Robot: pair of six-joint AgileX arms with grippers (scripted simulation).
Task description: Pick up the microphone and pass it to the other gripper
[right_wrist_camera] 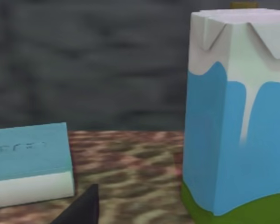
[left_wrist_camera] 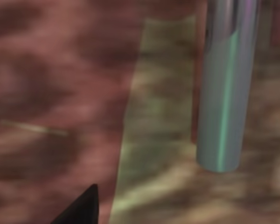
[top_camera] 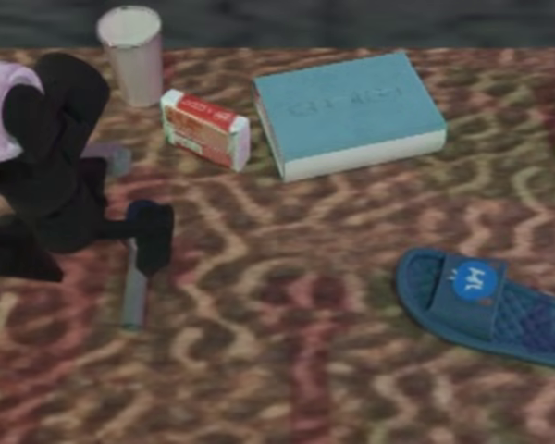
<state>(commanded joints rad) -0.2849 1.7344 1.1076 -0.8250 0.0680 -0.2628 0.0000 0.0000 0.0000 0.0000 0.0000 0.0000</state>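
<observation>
Claw (top_camera: 148, 242) of your left arm sits at the frame's left, over the microphone (top_camera: 134, 294) lying on the worktop (top_camera: 287, 370); its finger spread can't be told.

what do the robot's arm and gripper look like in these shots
The left arm shows a pale lilac-white link ending in a bulky, glossy black wrist, with a black left gripper. The wrist views each show one black pointed fingertip. The right arm is outside the top view; no cables or markings show.
</observation>
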